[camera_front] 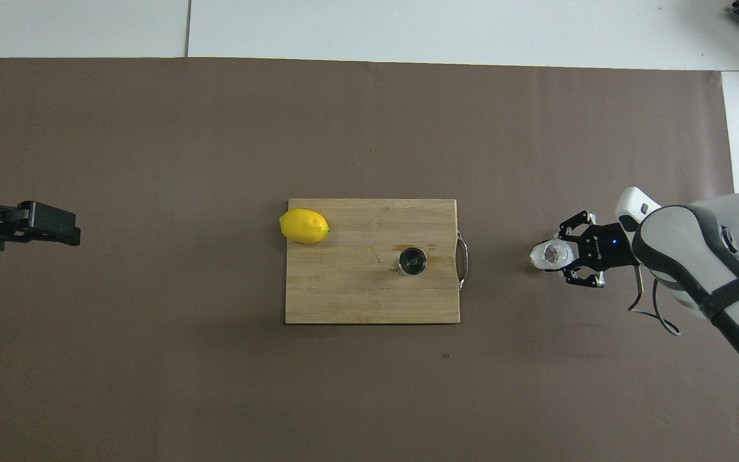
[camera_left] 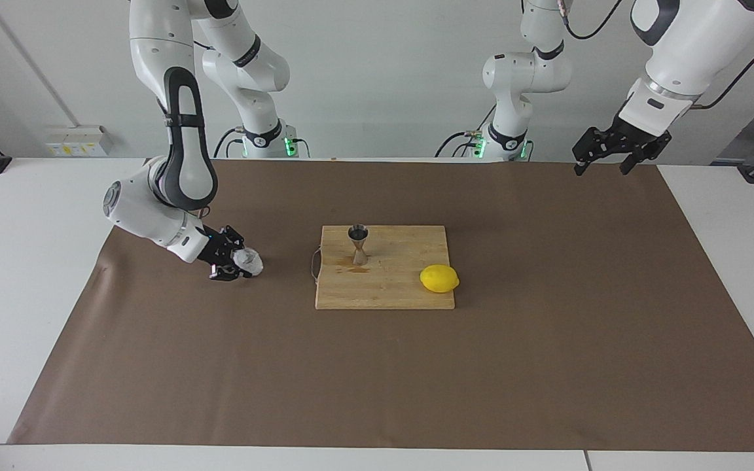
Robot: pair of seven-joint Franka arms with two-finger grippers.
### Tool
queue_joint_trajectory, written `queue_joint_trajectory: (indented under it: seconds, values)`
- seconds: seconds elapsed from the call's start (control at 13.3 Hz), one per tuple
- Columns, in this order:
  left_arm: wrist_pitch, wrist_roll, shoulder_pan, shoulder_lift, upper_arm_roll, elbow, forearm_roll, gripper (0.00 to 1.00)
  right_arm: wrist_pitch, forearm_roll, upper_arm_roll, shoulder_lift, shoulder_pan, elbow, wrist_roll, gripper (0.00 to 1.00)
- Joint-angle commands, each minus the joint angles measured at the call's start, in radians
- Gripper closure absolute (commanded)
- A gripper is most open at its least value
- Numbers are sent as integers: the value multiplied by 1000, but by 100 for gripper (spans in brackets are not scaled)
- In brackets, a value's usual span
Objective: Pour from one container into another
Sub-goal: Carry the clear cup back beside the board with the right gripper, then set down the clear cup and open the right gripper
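The small clear ribbed glass cup (camera_left: pixel 249 261) (camera_front: pixel 550 255) is in my right gripper (camera_left: pixel 239 262) (camera_front: pixel 563 256), which is shut on it. It is held low at the brown mat, beside the cutting board's handle end and toward the right arm's end of the table. Whether the cup touches the mat I cannot tell. The steel hourglass jigger (camera_left: pixel 358 245) (camera_front: pixel 412 261) stands upright on the wooden cutting board (camera_left: pixel 403 291) (camera_front: pixel 344 295). My left gripper (camera_left: pixel 601 167) (camera_front: pixel 67 226) waits open and empty, raised over the mat's edge at the left arm's end.
A yellow lemon (camera_left: pixel 439 279) (camera_front: pixel 304 226) lies on the board's corner toward the left arm's end. A small wet stain marks the board by the jigger's foot. The brown mat (camera_left: pixel 377 379) covers most of the white table.
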Motion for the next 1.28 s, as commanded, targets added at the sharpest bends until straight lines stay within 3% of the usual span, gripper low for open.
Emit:
queue_joint_trajectory:
  seconds: [0.0, 0.08, 0.15, 0.23, 0.53, 0.91, 1.21]
  values:
    - [-10, -13, -1, -20, 2, -14, 19, 0, -13, 7, 8, 17, -44, 2, -34, 100]
    - [-10, -13, -3, -20, 2, -14, 19, 0, -15, 7, 8, 14, -47, 2, -35, 80]
    - [-12, -13, -3, -20, 2, -14, 21, 0, -15, 7, 8, 8, -45, 3, -35, 10]
    - [-10, -14, -3, -20, 1, -14, 21, 0, -13, 7, 10, -9, -44, 5, -28, 0]
    - [-10, -13, -1, -20, 2, -14, 19, 0, -18, 7, 10, -118, -28, 7, 74, 0]
    - [-12, -13, -3, -20, 1, -14, 19, 0, -93, -10, 7, -214, -31, 68, 416, 0]
    - [-10, -13, -1, -18, 2, -14, 21, 0, -133, -218, 16, -323, -12, 103, 843, 0]
